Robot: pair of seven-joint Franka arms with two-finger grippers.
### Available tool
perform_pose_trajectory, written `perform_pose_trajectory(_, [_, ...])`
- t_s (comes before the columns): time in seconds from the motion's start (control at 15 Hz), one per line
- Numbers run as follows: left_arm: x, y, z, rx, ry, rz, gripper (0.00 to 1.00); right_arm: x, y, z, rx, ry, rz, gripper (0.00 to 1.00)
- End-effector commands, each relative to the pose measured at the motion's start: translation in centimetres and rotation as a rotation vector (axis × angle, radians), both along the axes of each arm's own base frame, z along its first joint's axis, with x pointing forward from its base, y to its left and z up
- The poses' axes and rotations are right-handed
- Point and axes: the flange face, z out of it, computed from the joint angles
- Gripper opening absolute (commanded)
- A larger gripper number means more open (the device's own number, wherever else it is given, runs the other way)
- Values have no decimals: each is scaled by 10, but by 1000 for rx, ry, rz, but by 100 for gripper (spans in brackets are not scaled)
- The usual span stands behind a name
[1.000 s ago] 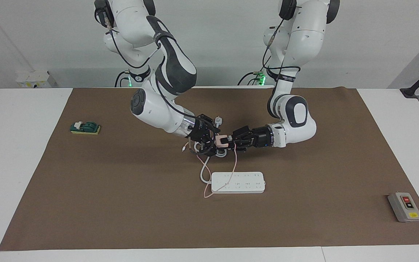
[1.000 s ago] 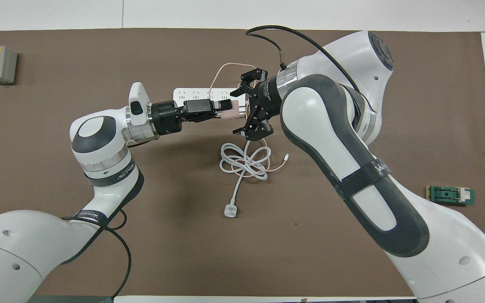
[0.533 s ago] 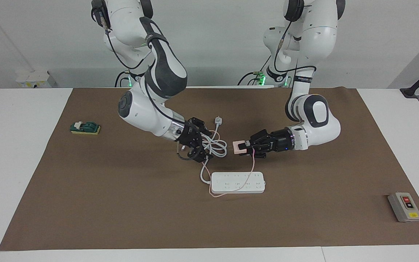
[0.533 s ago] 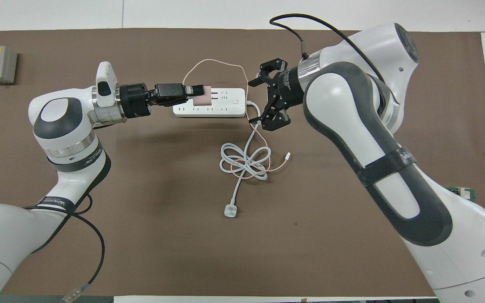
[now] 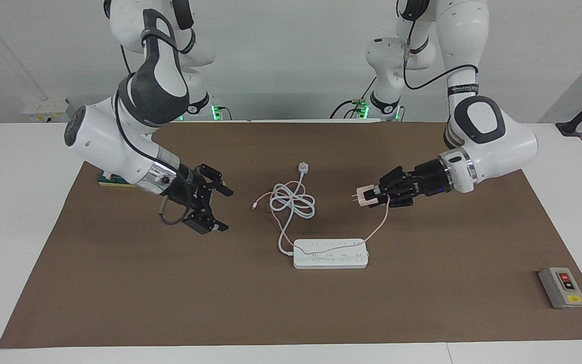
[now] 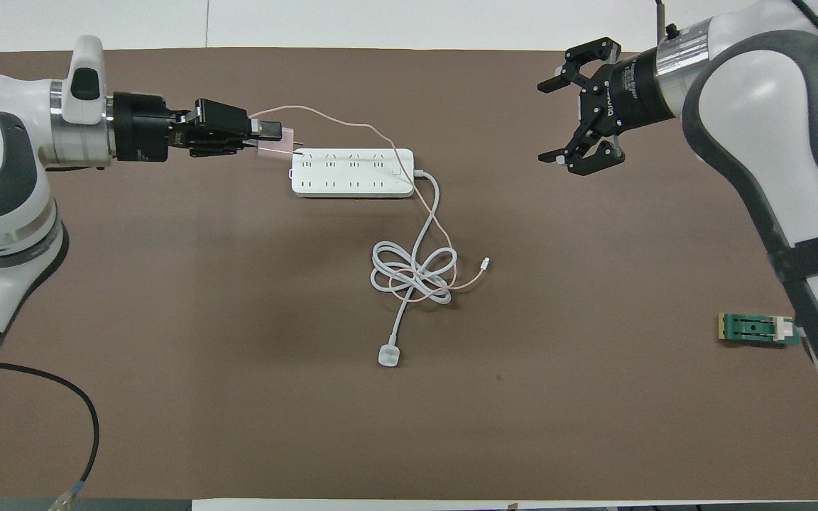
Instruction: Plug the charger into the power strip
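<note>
The brown-matted worktop [image 5: 119, 303] carries the power strip [image 5: 330, 254] at its middle, its coiled white cord [image 5: 293, 200] lying nearer the robots. The right tool [image 5: 209, 199], fingers spread wide and empty, hangs over the mat toward its own arm's end and is moving away from the left tool. The left tool [image 5: 372, 195] is clamped on the pink charger [image 5: 364, 195], held in the air toward the left arm's end, prongs pointing sideways. Its thin pink cable [image 5: 377, 226] drapes across the strip's sockets. Likely risks: the cable snags under the prongs, or the sideways prongs miss the slots unless turned downward.
</note>
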Motion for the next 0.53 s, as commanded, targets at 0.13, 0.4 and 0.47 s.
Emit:
perform_pose_trajectory(0.13, [-16,40,32,256,126,0,0,-16,-33,26,-133,-103,202,100])
perform_pose_trajectory(0.4, [-30,54,73,545,248,5,0,-31,-41,40,-255,-209,499,100])
perform_pose_trajectory(0.47, [-36,54,81,592,317,24,0,-35,-46,42,-270,-232,574,100])
